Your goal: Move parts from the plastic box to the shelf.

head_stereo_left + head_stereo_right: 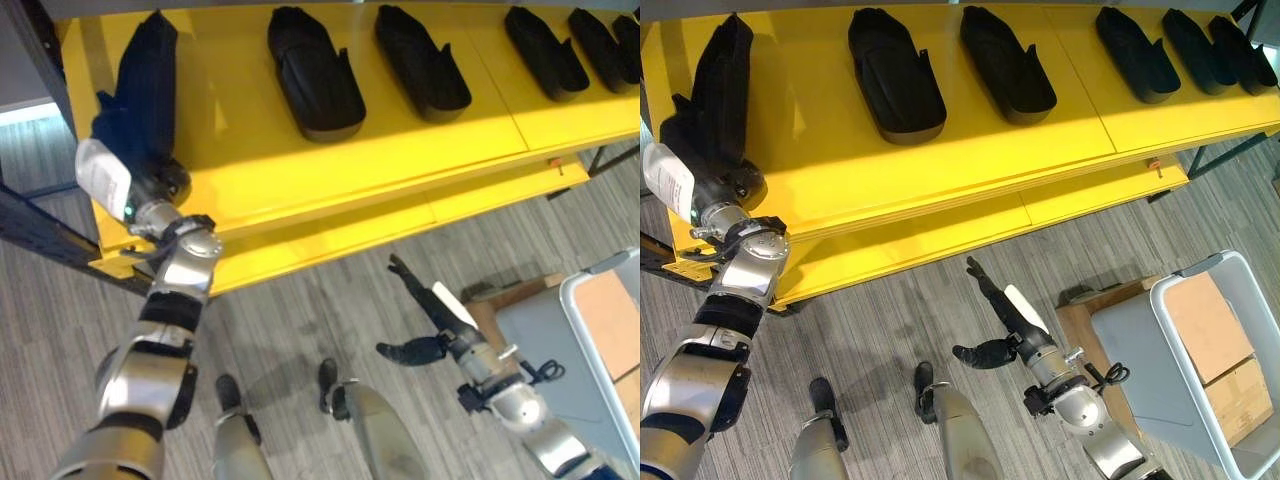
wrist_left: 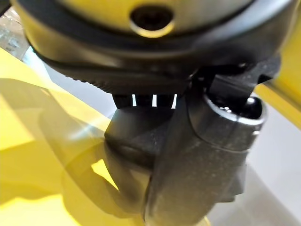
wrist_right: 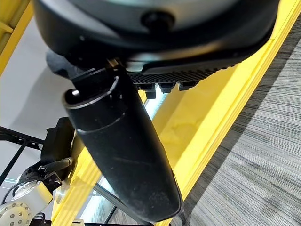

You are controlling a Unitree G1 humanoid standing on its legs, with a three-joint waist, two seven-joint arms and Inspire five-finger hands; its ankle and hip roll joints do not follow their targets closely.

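Nearest us, our right hand (image 1: 1005, 320) hangs low over the grey striped floor (image 1: 890, 300), fingers straight and spread, thumb out to the side, holding nothing. Just beside it on the right stands a grey plastic box (image 1: 1230, 275) with brown cardboard (image 1: 1205, 325) inside; no parts can be made out in it.

Our left hand (image 1: 140, 160) is up on the left end of the yellow shelf (image 1: 400, 150), wrapped round the near end of a long black part (image 1: 150, 75) that lies on the top shelf board. Fingers mostly hidden behind the part, but the left wrist view shows the thumb (image 2: 207, 155) curled against the dark moulding, and the hand is opening to let go.

Five more black parts (image 1: 895, 75) lie in a row along the same board to the right, the last three close together. Lower yellow board (image 1: 940, 235) sits beneath
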